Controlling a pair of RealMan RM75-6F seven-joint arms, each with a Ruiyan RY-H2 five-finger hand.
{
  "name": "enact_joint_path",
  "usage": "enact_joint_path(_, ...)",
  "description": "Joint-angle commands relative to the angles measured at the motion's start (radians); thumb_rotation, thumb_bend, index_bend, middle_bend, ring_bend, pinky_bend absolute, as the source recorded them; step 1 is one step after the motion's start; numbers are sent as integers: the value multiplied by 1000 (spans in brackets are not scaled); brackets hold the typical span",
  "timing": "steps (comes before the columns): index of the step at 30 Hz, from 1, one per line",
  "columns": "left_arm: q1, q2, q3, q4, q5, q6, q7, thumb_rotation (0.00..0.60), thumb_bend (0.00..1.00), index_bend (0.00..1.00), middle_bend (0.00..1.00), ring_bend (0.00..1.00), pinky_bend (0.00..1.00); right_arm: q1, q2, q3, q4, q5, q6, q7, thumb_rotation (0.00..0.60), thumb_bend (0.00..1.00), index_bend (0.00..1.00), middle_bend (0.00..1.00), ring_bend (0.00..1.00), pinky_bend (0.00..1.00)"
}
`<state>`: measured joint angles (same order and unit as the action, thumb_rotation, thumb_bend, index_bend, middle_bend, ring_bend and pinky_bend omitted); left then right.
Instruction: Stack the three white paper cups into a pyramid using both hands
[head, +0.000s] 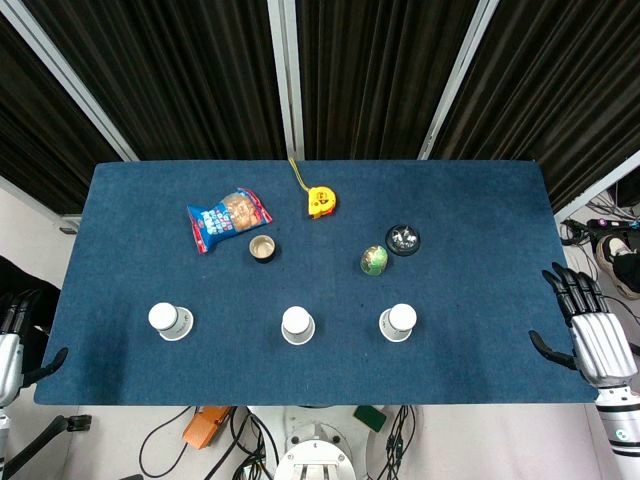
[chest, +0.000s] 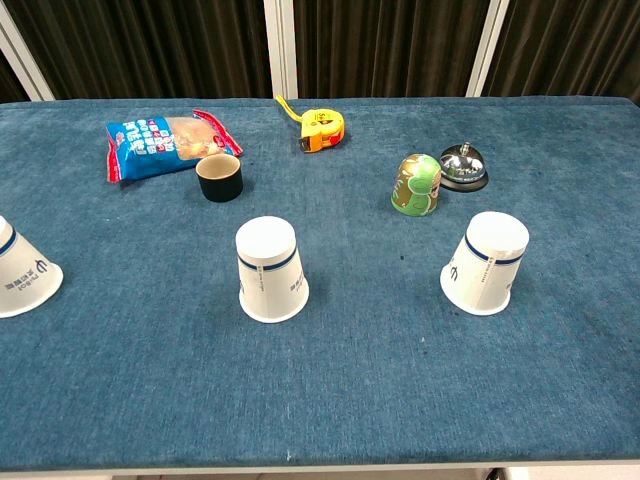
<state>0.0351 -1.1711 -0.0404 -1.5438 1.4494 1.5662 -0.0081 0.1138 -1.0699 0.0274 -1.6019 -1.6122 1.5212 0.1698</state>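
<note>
Three white paper cups stand upside down in a row near the front of the blue table (head: 470, 200): a left cup (head: 169, 320) (chest: 22, 270), a middle cup (head: 297, 324) (chest: 270, 270) and a right cup (head: 398, 322) (chest: 486, 262). My left hand (head: 12, 340) hangs off the table's left edge with fingers apart, holding nothing. Beyond the right edge, my right hand (head: 588, 325) is spread and empty. Neither hand shows in the chest view.
Behind the cups lie a blue snack bag (head: 227, 218) (chest: 160, 144), a small dark cup (head: 263, 248) (chest: 219, 177), a yellow tape measure (head: 320, 201) (chest: 321, 129), a green egg-shaped toy (head: 374, 260) (chest: 417, 185) and a desk bell (head: 403, 239) (chest: 462, 166).
</note>
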Motion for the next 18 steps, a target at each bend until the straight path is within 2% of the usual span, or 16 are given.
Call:
enact_joint_path(1,-8,1,-1,-3,6,-9,3,600,230,78,76,0,13,4,6,3,-7,3,-8,-1,600,414,0,0,0,0)
enact_joint_path(5,-27,15,1,-36,28,-29,-5,600,229,91,77,0,13,1,31,12,-23,2,9,11,600,414,0,0,0,0)
enact_joint_path(9,-75,34,14,-82,95,-76,-4,600,228,126,78,0,12,-7,67,20,-45,-2,32,10,600,414,0,0,0,0)
enact_joint_path(14,-172,42,24,-141,144,-210,4,600,227,146,78,0,12,-15,99,20,-72,-6,42,11,600,413,0,0,0,0)
enact_joint_path(18,-251,24,10,-152,104,-342,14,600,226,148,78,0,12,-11,102,14,-73,-8,22,6,600,414,0,0,0,0)
